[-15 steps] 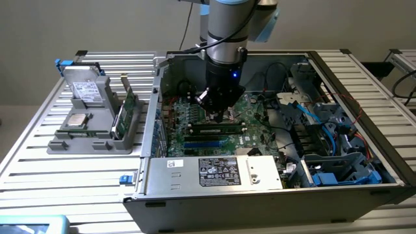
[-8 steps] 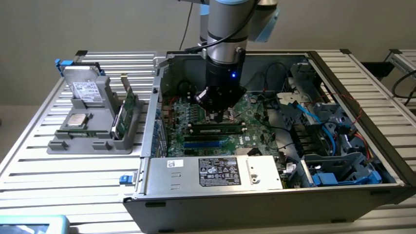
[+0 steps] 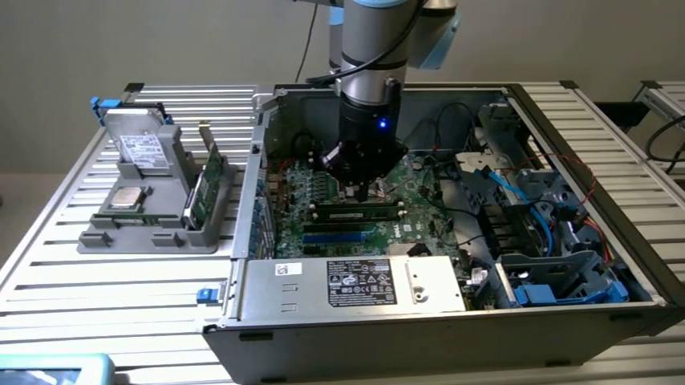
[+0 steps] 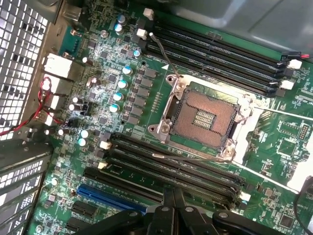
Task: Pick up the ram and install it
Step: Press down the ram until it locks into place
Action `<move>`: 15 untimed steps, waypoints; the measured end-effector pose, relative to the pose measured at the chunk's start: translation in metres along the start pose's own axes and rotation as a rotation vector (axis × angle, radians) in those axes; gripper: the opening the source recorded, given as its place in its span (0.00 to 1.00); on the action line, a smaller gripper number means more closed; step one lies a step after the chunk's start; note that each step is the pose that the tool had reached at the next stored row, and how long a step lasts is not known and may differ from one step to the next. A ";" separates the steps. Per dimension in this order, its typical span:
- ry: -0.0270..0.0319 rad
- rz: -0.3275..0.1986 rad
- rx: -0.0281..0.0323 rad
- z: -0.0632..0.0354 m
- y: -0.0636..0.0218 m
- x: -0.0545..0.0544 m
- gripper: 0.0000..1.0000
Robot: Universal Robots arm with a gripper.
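Note:
Inside the open computer case [image 3: 246, 241], the ram [image 3: 354, 215] is a long dark-green stick lying along a motherboard slot between white end latches. My gripper [image 3: 362, 191] hangs right over its middle with the tips at or just above its top edge; I cannot tell whether they touch. In the wrist view the gripper [image 4: 169, 203] has its two black fingers pressed together with nothing between them, above the rows of black slots [image 4: 171, 169] on the green motherboard [image 4: 112, 83].
The bare CPU socket [image 4: 203, 117] lies beyond the slots and a blue slot [image 4: 110, 196] nearer. The power supply [image 3: 354, 281] fills the case front, and blue cables and drive bays [image 3: 535, 216] crowd the exterior view's right. A grey parts holder [image 3: 150, 200] with upright green cards stands at that view's left.

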State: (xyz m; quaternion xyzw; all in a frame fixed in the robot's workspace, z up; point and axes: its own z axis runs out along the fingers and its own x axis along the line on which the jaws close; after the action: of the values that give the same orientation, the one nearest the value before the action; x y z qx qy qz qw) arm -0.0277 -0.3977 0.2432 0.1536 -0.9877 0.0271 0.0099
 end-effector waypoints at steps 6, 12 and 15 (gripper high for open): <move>-0.0037 0.065 0.0006 0.0000 0.0000 0.000 0.11; -0.0057 0.128 0.0016 -0.0001 0.0000 0.000 0.11; -0.0063 0.156 0.0035 0.0000 0.0000 0.000 0.11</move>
State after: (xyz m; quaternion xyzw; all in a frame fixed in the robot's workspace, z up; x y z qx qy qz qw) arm -0.0277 -0.3977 0.2432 0.0761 -0.9967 0.0291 0.0043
